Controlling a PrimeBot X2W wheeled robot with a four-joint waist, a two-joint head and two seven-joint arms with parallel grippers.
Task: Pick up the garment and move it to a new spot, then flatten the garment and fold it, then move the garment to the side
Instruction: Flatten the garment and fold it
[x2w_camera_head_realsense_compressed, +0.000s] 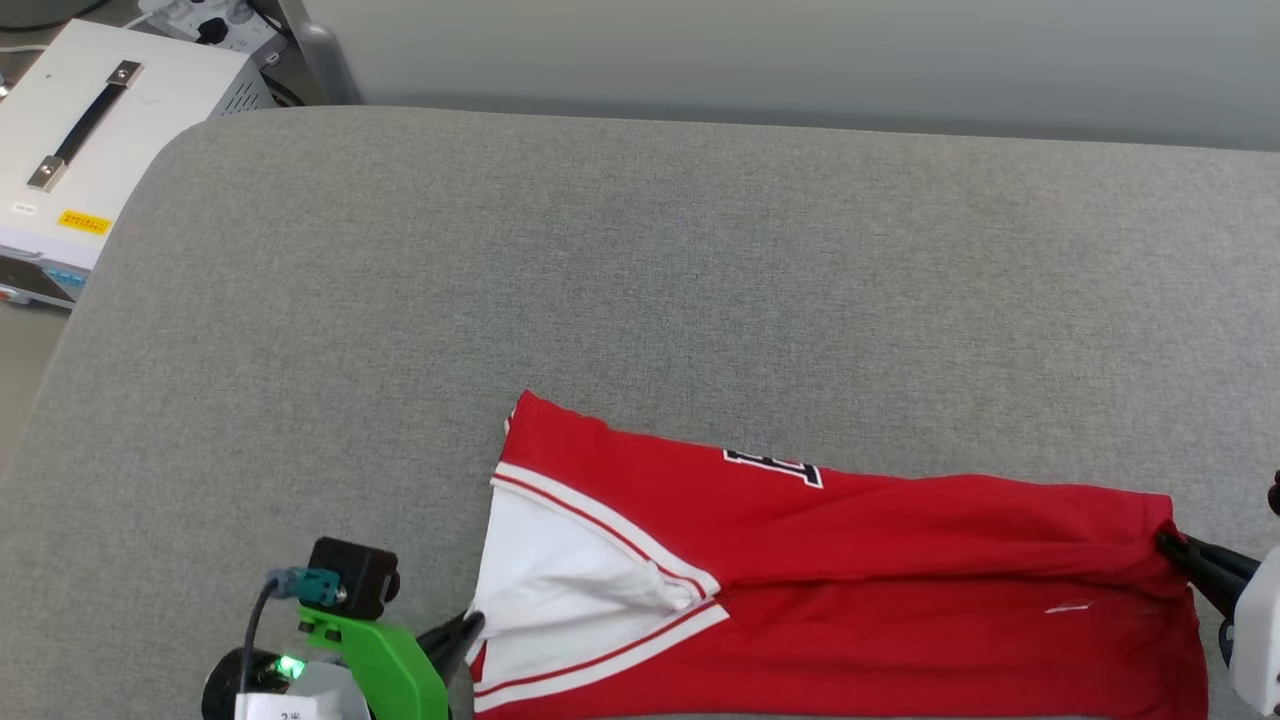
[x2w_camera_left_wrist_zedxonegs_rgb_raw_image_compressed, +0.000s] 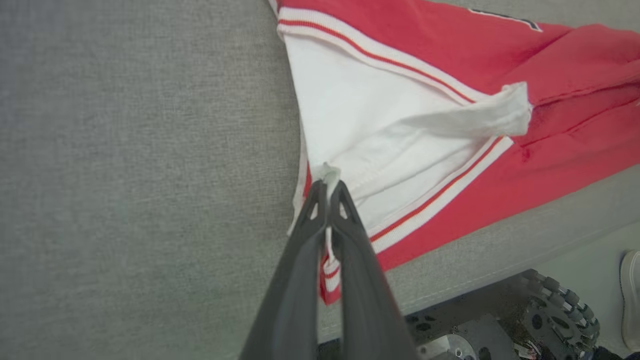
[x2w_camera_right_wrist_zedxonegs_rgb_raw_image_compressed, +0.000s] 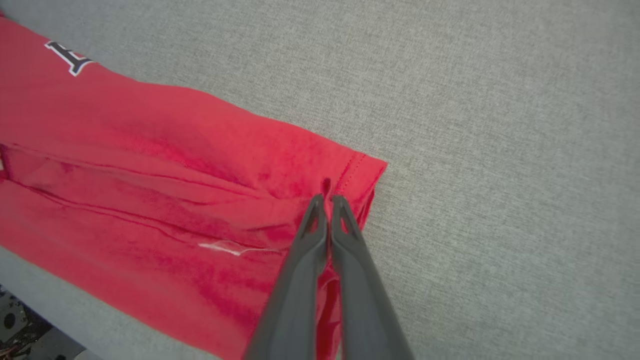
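A red jersey T-shirt with a white, stripe-trimmed sleeve (x2w_camera_head_realsense_compressed: 900, 540) is laid on a grey fabric-covered counter (x2w_camera_head_realsense_compressed: 640, 250), near its front edge.

Red garment (x2w_camera_head_realsense_compressed: 900, 560) lies stretched, seemingly folded lengthwise, white sleeve (x2w_camera_head_realsense_compressed: 560, 570) at left.

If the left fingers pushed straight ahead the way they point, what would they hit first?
The white sleeve of the shirt. The left fingers are shut on its edge, so more white cloth lies directly ahead, then probably the striped trim.
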